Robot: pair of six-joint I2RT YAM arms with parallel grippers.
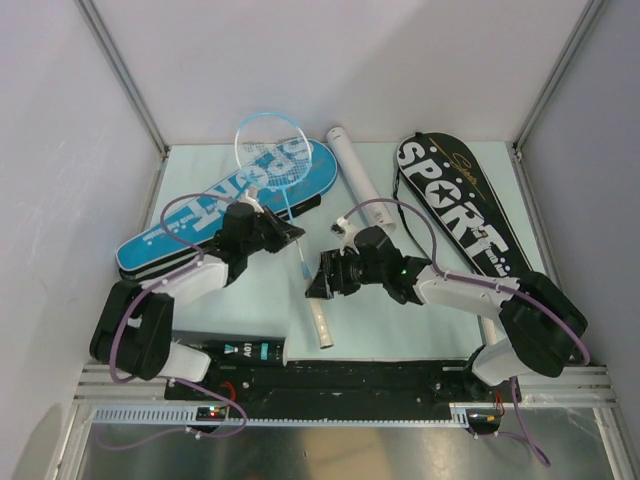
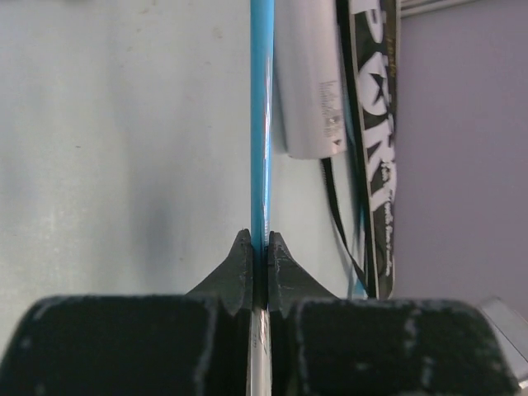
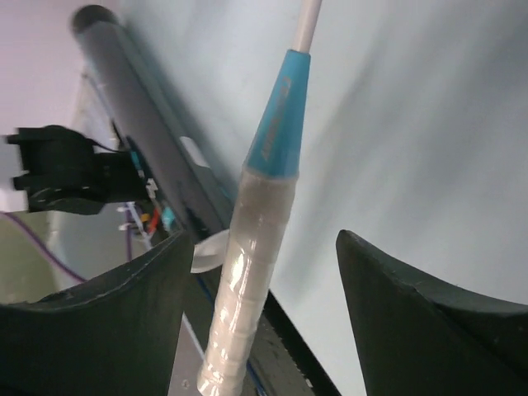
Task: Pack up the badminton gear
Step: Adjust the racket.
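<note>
The left claw [image 2: 260, 247] is pressed together on the thin blue shaft of the racket [image 2: 261, 124], pinching it. The right claw [image 3: 264, 247] is spread, and its fingers [image 3: 107, 305] straddle the racket's white-wrapped handle [image 3: 247, 272], which points toward the near edge of the desk [image 1: 260, 300]. The racket's light-blue head [image 1: 270, 150] lies over the far end of the blue cover [image 1: 200, 215]. Just right of the head rests a white tube [image 1: 355, 170], and beyond it the black cover [image 1: 465, 205] lies flat. A black tube [image 1: 240, 350] lies along the near edge
</note>
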